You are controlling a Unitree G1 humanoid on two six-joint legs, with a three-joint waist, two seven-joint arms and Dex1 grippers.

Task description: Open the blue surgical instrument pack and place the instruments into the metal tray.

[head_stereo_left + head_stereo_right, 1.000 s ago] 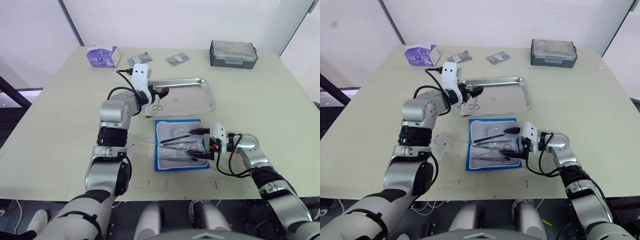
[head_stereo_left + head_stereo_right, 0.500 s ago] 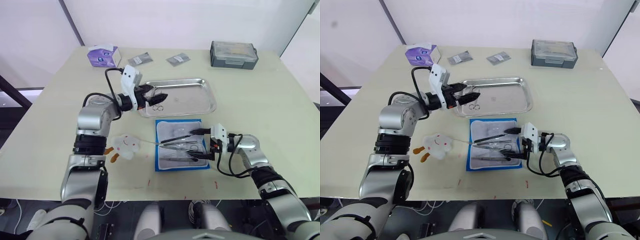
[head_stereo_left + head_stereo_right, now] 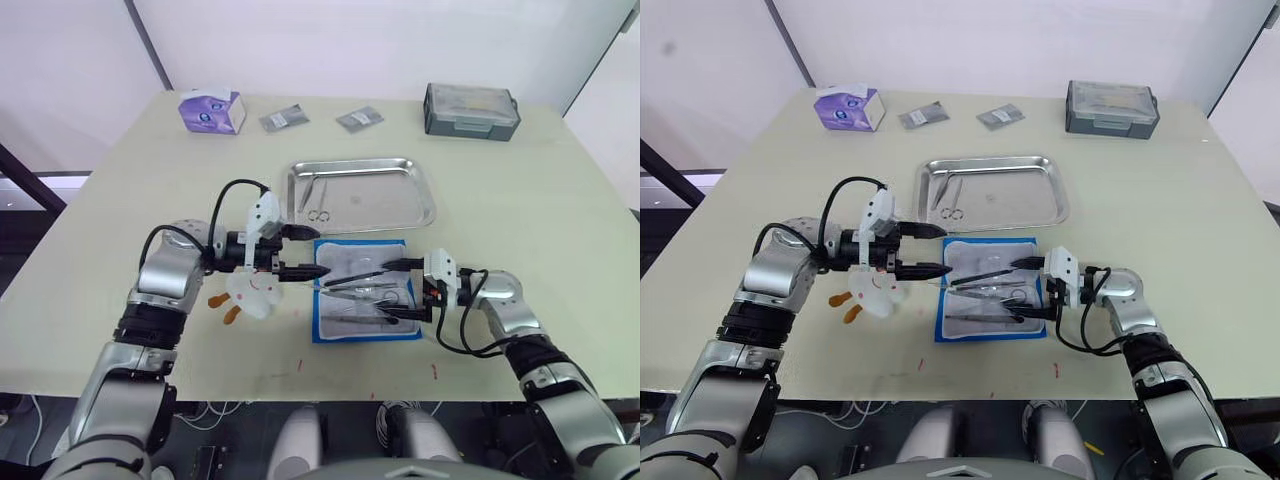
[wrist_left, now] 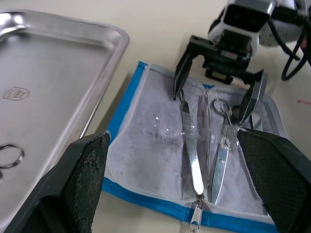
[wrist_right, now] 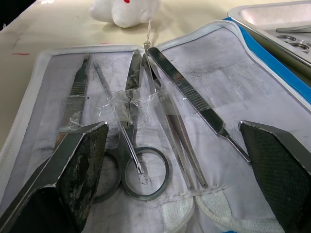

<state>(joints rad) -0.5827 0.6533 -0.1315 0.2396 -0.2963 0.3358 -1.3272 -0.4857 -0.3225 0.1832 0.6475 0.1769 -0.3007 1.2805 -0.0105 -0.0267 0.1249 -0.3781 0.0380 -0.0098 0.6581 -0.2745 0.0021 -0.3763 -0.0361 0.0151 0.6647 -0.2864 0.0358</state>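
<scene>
Blue surgical instrument pack (image 3: pixel 364 290) open between left tool (image 3: pixel 300 251) and right tool (image 3: pixel 401 290).

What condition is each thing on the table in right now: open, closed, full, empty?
Blue surgical instrument pack: unfolded flat, lining up.
Instruments: most lie in the pack's pockets.
Metal tray: holds one pair of scissors and a slim metal instrument, otherwise bare.
Left gripper: jaws open, empty.
Right gripper: jaws open over the pack.
Grey box: lid closed.

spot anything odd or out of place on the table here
One thing: a small white plush toy with orange feet lies on the table just left of the opened blue surgical instrument pack, under the left gripper. It looks unrelated to the surgical things. Otherwise the metal tray and pack sit square.
</scene>
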